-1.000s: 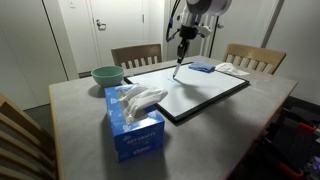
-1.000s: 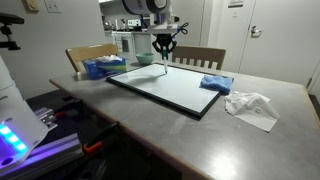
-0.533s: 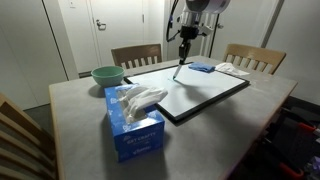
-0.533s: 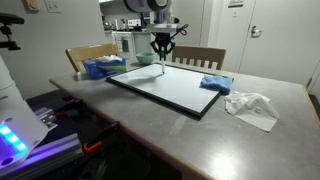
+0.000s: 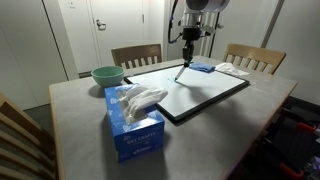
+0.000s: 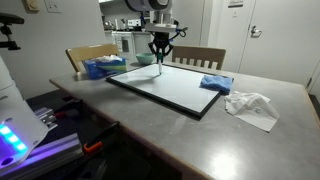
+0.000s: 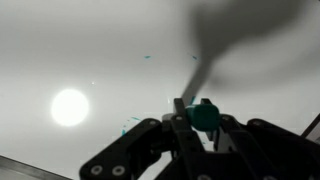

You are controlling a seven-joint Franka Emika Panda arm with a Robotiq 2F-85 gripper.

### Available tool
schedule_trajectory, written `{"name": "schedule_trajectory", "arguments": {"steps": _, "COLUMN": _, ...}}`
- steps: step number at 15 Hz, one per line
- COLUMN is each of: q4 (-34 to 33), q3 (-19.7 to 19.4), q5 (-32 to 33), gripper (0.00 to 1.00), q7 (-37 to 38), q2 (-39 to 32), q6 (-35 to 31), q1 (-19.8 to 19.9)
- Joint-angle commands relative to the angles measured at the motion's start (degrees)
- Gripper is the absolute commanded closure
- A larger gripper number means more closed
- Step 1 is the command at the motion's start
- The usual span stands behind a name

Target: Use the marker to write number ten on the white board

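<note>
The white board (image 5: 200,96) lies flat on the table; it also shows in the other exterior view (image 6: 168,88) and fills the wrist view (image 7: 90,45). My gripper (image 5: 187,47) hangs over the board's far part and is shut on the marker (image 5: 182,70), which points down with its tip at the board surface. Both show in an exterior view too: the gripper (image 6: 160,45) and the marker (image 6: 161,62). In the wrist view the jaws (image 7: 200,125) clamp the marker's teal end (image 7: 206,113). A few faint teal marks (image 7: 145,57) show on the board.
A blue tissue box (image 5: 133,125) stands at the table's near side. A green bowl (image 5: 107,75) sits beside the board. A blue cloth pad (image 6: 215,84) lies on the board's corner and a crumpled white tissue (image 6: 250,105) lies beyond it. Chairs (image 5: 135,54) stand behind the table.
My gripper with the marker has shifted a little sideways along the far part of the board. Nothing else has moved.
</note>
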State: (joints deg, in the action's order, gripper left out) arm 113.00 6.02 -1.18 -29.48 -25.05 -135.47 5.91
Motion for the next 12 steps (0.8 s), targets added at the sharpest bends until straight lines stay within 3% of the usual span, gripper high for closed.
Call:
{"name": "schedule_trajectory", "arguments": {"steps": 1, "q4": -0.5, "q3": -0.6, "q5": 0.2, "gripper": 0.95, "q7": 0.6, "q2": 0.0, "q6": 5.0, "q1": -0.1}}
{"name": "schedule_trajectory", "arguments": {"steps": 12, "q4": -1.1, "q3": -2.4, "q5": 1.8, "gripper": 0.95, "q7": 3.7, "q2": 0.6, "q6": 11.5, "q1": -0.6}}
